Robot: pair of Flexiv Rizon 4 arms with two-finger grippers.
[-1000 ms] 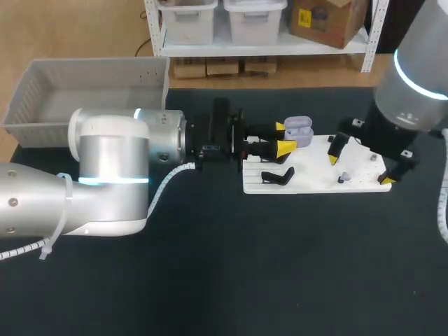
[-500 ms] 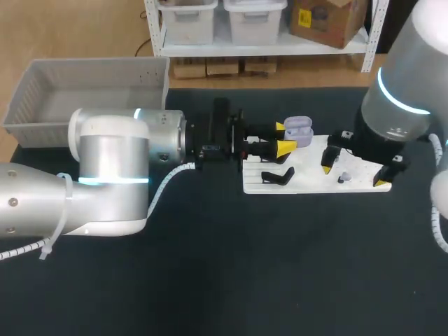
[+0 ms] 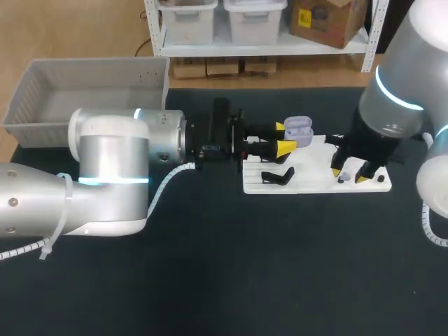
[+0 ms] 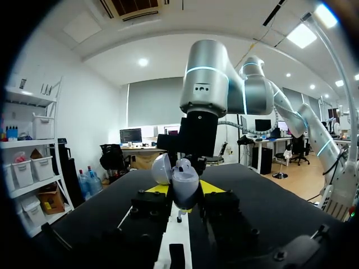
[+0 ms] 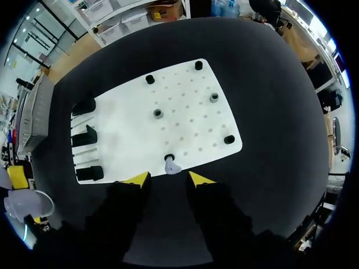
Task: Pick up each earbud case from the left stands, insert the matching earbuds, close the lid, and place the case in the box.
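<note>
Clamped the open earbud case [image 4: 184, 188] between left jaws; poised right jaws, parted, astride an earbud [image 5: 171, 165], not gripping it. Left undone, seemingly: inserting, closing, boxing.

Earbud case [image 4: 184, 188] glossy plastic; table [image 3: 210, 280] matt (cloth-like); board [image 3: 315, 183] smooth white.

**Support surface and its load.** A black tabletop [image 3: 280, 266] fills the head view from the near edge to the far edge. Two things lie directly on it. A grey, open-topped box [image 3: 42, 91] sits at the far left corner. A white rectangular board [image 3: 308, 178] lies flat right of centre, well apart from the box. In the right wrist view the board [image 5: 185, 112] shows regular rows of small holes, with dark tabletop [image 5: 269, 84] on every side.
</note>
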